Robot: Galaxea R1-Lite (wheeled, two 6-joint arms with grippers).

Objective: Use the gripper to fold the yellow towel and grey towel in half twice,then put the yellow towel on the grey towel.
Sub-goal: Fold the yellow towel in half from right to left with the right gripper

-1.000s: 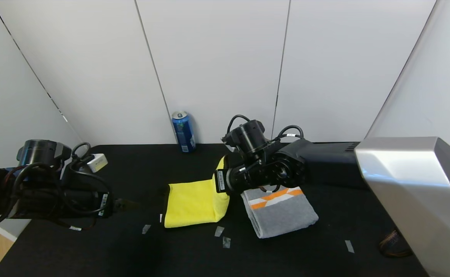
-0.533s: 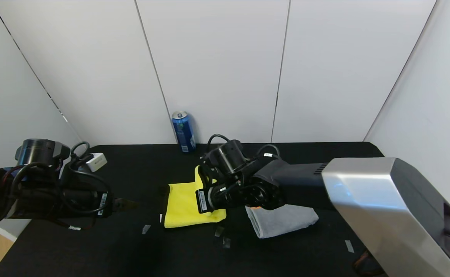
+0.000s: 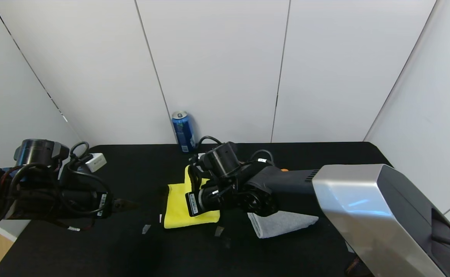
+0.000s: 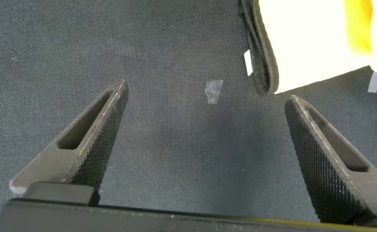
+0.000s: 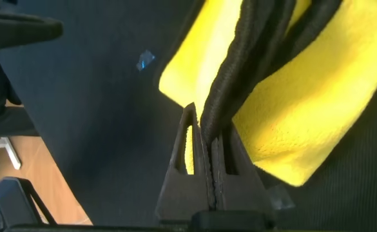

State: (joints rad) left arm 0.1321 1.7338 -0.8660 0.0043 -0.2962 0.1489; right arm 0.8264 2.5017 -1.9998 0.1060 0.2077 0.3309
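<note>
The yellow towel (image 3: 177,209) lies folded on the black table, left of centre. My right gripper (image 3: 189,180) reaches in from the right and is shut on the towel's dark-trimmed edge, holding it raised over the towel's far side. In the right wrist view the fingers (image 5: 222,161) pinch the bunched dark trim, and the yellow towel (image 5: 304,122) hangs past them. The grey towel (image 3: 284,224) lies folded to the right, partly hidden under my right arm. My left gripper (image 3: 127,205) is open and empty, low over the table left of the yellow towel (image 4: 359,26); the left wrist view shows this gripper (image 4: 206,93) too.
A blue can (image 3: 183,132) stands at the back wall. A small white box (image 3: 96,162) is mounted on my left arm. Bits of tape (image 3: 145,229) lie on the black table (image 3: 132,250) in front of the towels. White panels close in the back and sides.
My right gripper has moved left, carrying the yellow towel's right edge over the rest of the towel. My right arm now hides the grey towel's orange band. The left arm has not moved.
</note>
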